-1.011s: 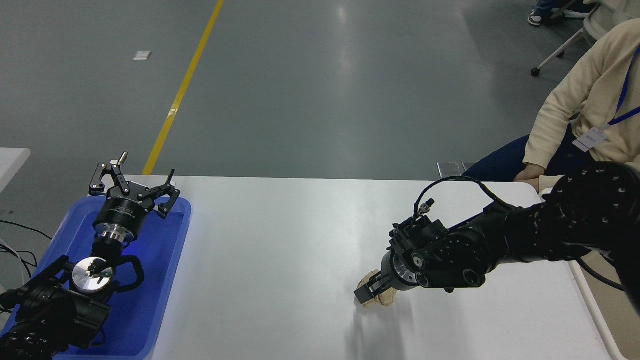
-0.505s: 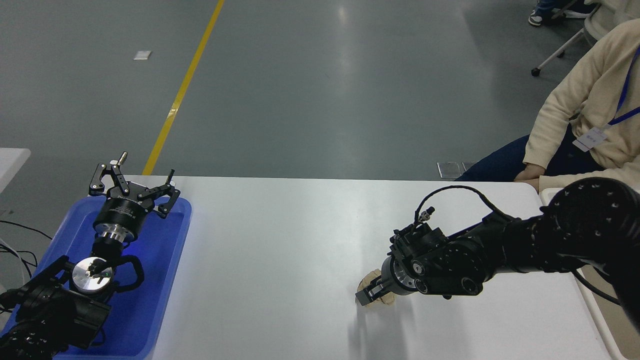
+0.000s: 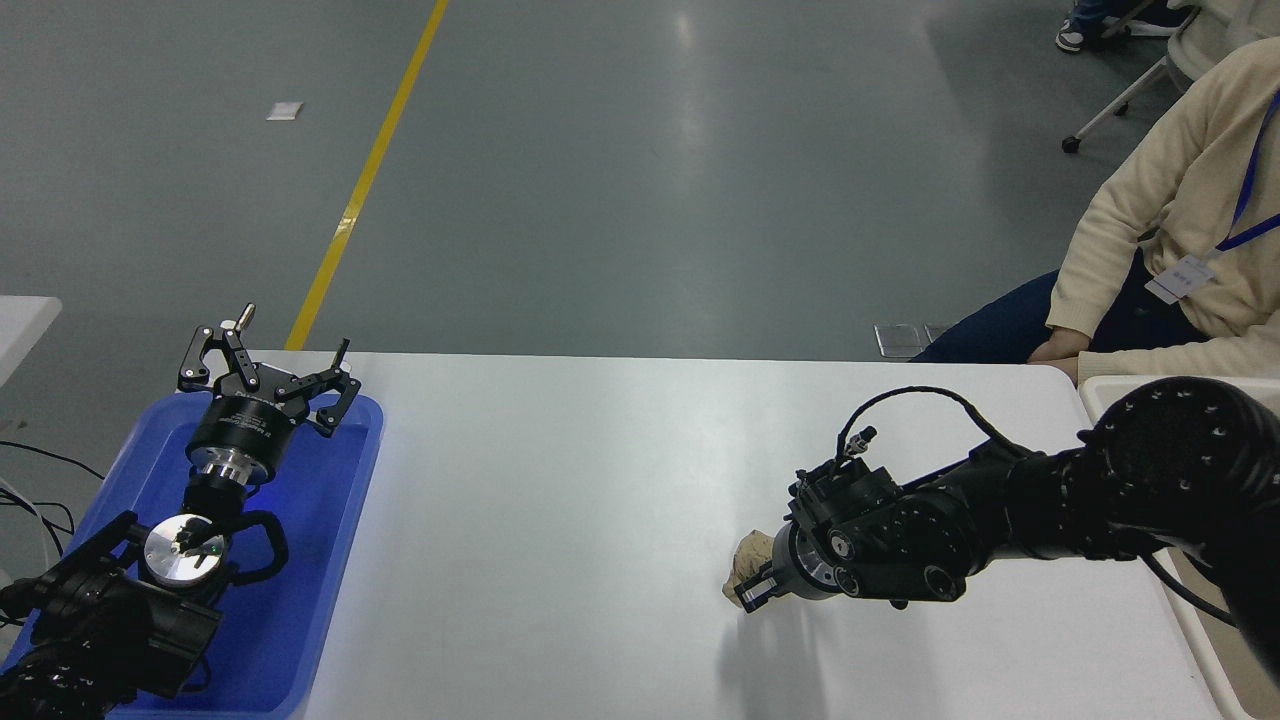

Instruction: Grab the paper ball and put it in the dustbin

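Right gripper point(image 3: 752, 585) sits low over the white table point(image 3: 560, 480), clamped on the paper ball point(image 3: 748, 560), whose tan, creased surface shows just beyond and to the left of the black fingers. The ball is in the right half of the table, toward the near edge, and a dark shadow lies on the table just below it. Whether the ball touches the table cannot be told. The right arm point(image 3: 1000, 510) reaches in from the right edge, with a looped black cable above its wrist. A cream-white rim of the dustbin point(image 3: 1150, 383) shows at the table's right end, well apart from the ball. Left gripper point(image 3: 268, 372) hangs with its fingers spread wide over the far end of a blue tray point(image 3: 330, 560) at the lower left. A person in a cream sweater point(image 3: 1170, 210) sits at the far right corner.
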### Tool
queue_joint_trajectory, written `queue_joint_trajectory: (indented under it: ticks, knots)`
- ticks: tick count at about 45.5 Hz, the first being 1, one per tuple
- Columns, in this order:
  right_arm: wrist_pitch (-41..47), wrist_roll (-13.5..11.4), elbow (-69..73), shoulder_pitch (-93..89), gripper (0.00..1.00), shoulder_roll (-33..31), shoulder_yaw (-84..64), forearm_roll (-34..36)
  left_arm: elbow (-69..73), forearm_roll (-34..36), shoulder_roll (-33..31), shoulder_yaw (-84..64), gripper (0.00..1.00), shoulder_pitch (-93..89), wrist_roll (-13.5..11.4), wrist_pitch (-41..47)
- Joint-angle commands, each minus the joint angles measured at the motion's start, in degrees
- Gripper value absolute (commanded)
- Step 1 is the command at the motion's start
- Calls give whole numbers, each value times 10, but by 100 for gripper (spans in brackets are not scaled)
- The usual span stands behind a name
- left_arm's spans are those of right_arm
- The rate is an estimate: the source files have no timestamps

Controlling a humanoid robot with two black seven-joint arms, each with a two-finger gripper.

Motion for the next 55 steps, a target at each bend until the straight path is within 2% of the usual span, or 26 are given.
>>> queue_joint_trajectory:
  ticks: [1, 20, 25, 34, 55]
  knots:
    - [36, -54, 10, 12, 0, 0, 2, 3, 0, 0, 0, 0, 100, 0, 0, 0]
    - [188, -51, 17, 71, 0, 0, 48, 34, 0, 0, 0, -1, 100, 0, 0, 0]
    - [226, -49, 29, 104, 0, -51, 67, 51, 0, 0, 0, 0, 100, 1, 0, 0]
    - [308, -48, 57, 214, 0, -125, 29, 151, 0, 0, 0, 0, 100, 1, 0, 0]
    - [308, -46, 81, 435, 0, -192, -200, 354, 0, 0, 0, 0, 100, 0, 0, 0]
